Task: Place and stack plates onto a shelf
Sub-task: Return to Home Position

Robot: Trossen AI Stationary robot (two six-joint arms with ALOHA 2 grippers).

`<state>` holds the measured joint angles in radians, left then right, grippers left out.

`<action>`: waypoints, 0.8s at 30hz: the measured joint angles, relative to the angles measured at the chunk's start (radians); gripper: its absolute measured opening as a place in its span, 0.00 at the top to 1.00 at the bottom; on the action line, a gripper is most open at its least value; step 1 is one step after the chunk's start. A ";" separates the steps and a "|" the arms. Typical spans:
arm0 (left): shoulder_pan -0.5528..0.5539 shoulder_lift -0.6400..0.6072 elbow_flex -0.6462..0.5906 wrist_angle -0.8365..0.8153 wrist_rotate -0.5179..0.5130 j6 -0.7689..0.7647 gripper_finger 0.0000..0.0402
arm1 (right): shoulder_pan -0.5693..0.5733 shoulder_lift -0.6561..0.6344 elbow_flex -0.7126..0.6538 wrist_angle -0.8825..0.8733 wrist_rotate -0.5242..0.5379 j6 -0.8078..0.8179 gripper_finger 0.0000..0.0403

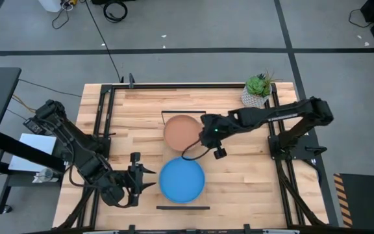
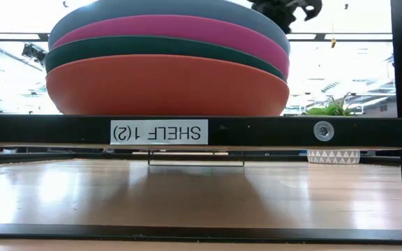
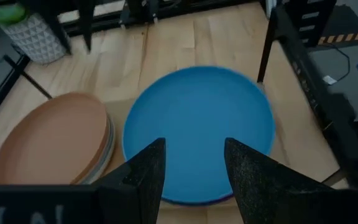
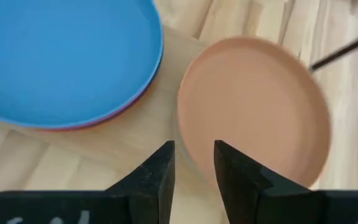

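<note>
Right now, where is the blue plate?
In the high view, the blue plate tops the stack at the lower end of the shelf, mid-table, below the brown plate, with the left gripper just off its left side.

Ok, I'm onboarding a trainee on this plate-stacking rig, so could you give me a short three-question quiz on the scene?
1. True or false: the blue plate tops a stack on the shelf.
2. In the low view, how many plates show in the near stack? A two B four C six
3. Short answer: what do the left end effector and right end effector hold?
Key: 1 true; 2 B; 3 nothing, both are open.
</note>
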<state>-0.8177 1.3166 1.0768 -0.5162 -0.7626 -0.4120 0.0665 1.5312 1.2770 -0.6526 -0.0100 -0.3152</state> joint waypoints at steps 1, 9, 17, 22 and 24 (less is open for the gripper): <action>0.000 -0.009 -0.029 0.020 -0.001 0.000 0.57 | 0.006 -0.016 -0.023 0.007 0.006 0.019 0.71; 0.002 -0.180 -0.263 0.171 -0.028 -0.001 0.57 | 0.074 -0.177 -0.238 0.126 0.103 0.155 0.71; 0.002 -0.460 -0.470 0.229 -0.105 0.001 0.57 | 0.031 -0.417 -0.489 0.340 0.075 0.230 0.71; 0.000 -0.617 -0.579 0.256 -0.137 0.058 0.57 | 0.001 -0.598 -0.607 0.409 0.096 0.276 0.71; 0.001 -0.682 -0.629 0.287 -0.143 0.100 0.57 | -0.014 -0.670 -0.643 0.417 0.100 0.289 0.71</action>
<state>-0.8171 0.6350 0.4481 -0.2297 -0.9055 -0.3117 0.0525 0.8609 0.6341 -0.2355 0.0896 -0.0261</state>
